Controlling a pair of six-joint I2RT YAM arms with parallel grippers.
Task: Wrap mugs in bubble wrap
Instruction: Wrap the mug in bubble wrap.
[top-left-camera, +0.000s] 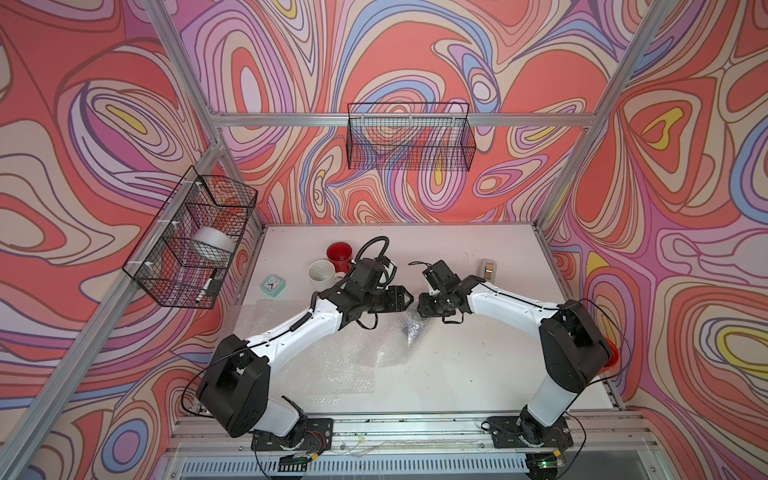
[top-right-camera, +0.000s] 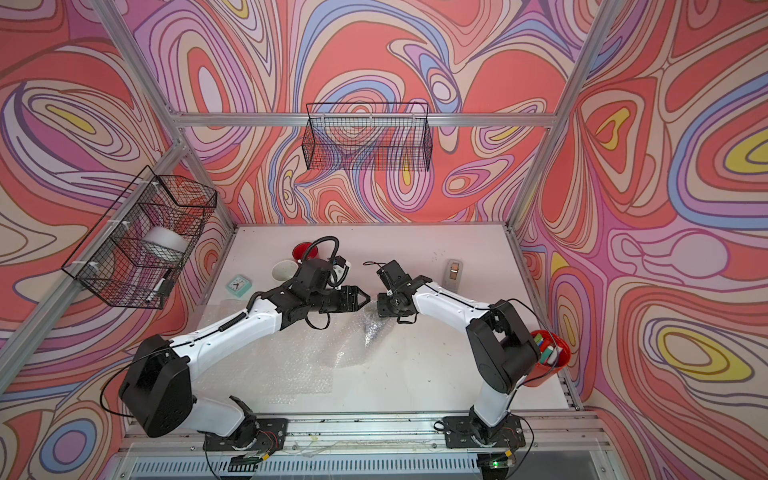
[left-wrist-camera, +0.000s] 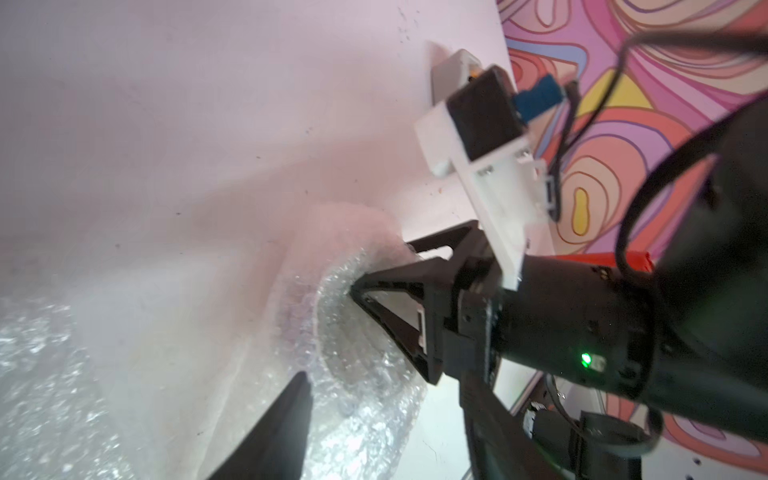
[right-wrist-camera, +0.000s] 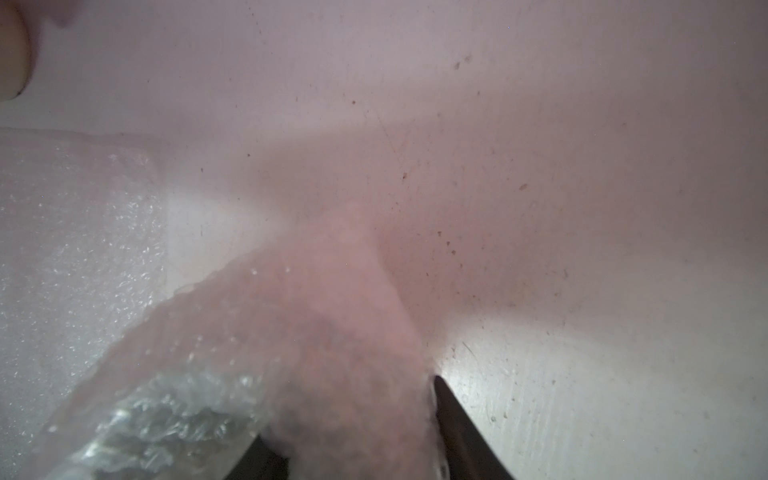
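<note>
Table (top-left-camera: 478, 374) with flat bubble wrap (top-left-camera: 332, 374) sheets, outlined only in both top views. Right gripper (right-wrist-camera: 347, 409) is part open around a wrapped bundle (left-wrist-camera: 332, 374), its contents blurred; left gripper (top-left-camera: 409, 298) beside it, jaw spacing unreadable. Red mug (top-left-camera: 338, 251) and white mug (top-left-camera: 321, 272) stand bare behind the left wrist.

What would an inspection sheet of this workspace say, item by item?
Surface: white table, speckled with small dark marks.
Job's things: red mug and white mug upright, unwrapped, at the back; flat bubble wrap sheets in front; rolled bubble wrap bundle, greyish shape showing through.
Clutter: mint clock; tape dispenser; red cup at the right edge.
Grippers: right gripper part open around the bundle; left gripper beside it, opening unclear.
Cables: black hose looped above the left wrist.
Surroundings: patterned walls; side wire basket holding a white roll; back wire basket, nothing seen inside.
</note>
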